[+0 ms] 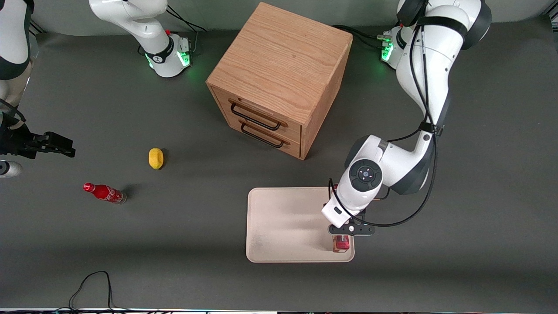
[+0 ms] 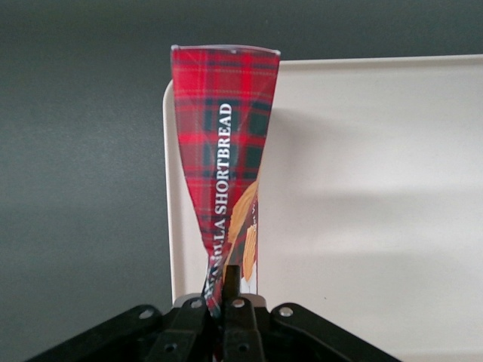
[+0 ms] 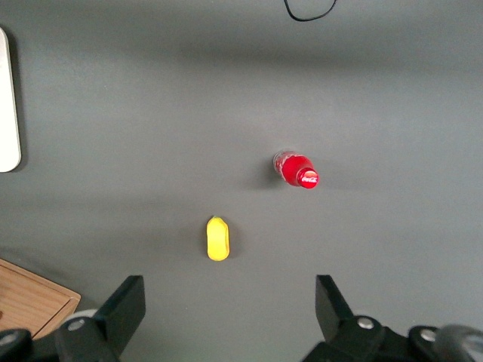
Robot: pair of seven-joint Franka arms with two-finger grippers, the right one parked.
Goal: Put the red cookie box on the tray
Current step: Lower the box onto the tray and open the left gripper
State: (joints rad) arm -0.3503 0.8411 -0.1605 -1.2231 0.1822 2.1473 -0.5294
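The gripper (image 2: pixel 224 302) hangs over the tray (image 1: pixel 283 222), at the tray's edge toward the working arm's end of the table (image 1: pixel 479 218). Its fingers (image 2: pixel 240 296) are pinched nearly together on the box (image 2: pixel 226 162), which they hold near its middle; the carton looks squeezed thin where they clamp it and widens toward its ends.

The box lies along that edge of the tray. In the front view only its end nearest the camera (image 1: pixel 341 243) shows clearly below the gripper, inside the tray's rim; the rest is covered by the arm's wrist. Whether the box rests on the tray or is held just above it cannot be told.

A wooden drawer cabinet (image 1: pixel 279 78) stands farther from the camera than the tray. A lemon (image 1: pixel 156 158) and a soda bottle (image 1: pixel 104 192) lie well apart from the tray, toward the parked arm's end.
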